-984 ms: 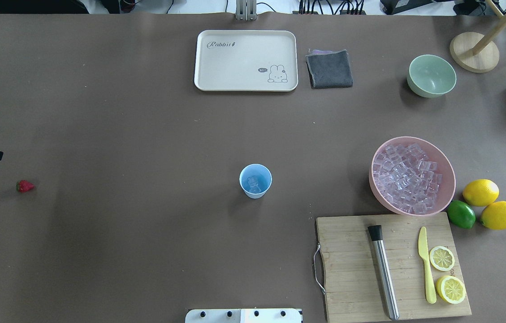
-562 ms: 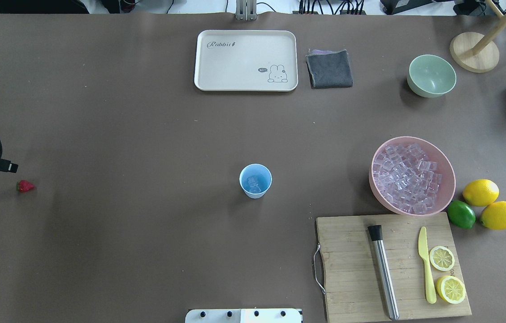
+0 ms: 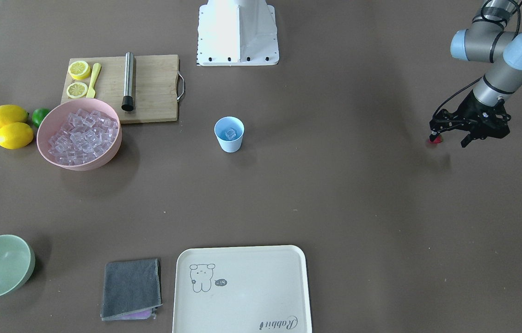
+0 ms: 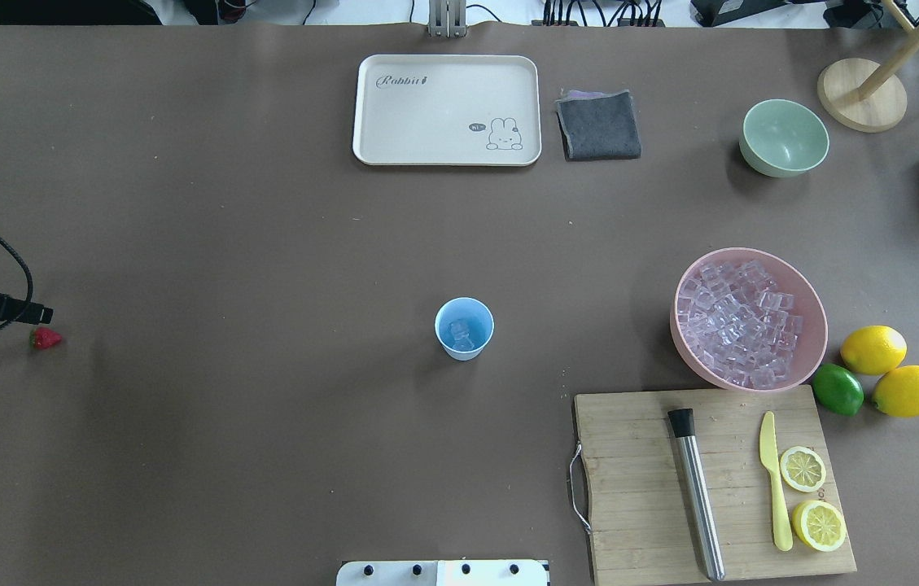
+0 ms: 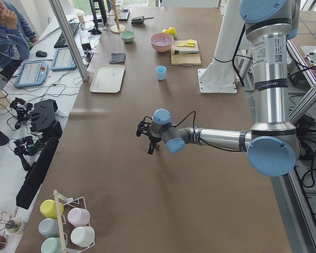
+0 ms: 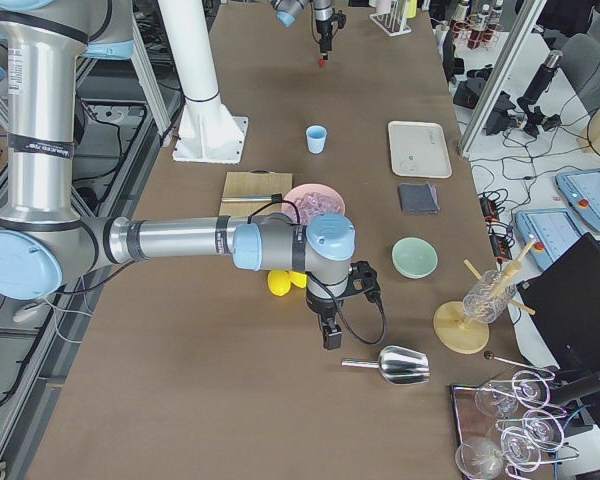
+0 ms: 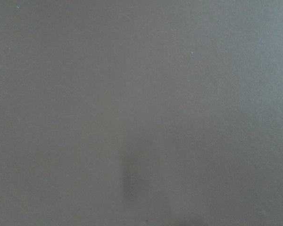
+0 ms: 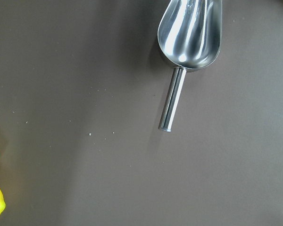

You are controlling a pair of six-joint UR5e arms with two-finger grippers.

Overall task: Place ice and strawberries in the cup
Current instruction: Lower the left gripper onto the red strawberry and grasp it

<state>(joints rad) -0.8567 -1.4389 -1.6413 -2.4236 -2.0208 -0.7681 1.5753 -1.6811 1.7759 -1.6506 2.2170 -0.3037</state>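
Front-facing exterior: my left jaws gape wide, one tip beside the tiny red strawberry [image 3: 435, 140] on the matte brown worktop [image 3: 334, 185].

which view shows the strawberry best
Overhead exterior: the strawberry lies whole and unobstructed on the table. Front-facing shows it blurred, partly hidden by the left tool. Exterior right shows a tiny red speck; the left wrist view shows only table.

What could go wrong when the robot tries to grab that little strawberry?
The strawberry is tiny and sits by one finger of the open left hand, not centred between the two, so the hand may knock it away or close on nothing. The light-blue cup is small and far off, so a drop could miss or tip it.
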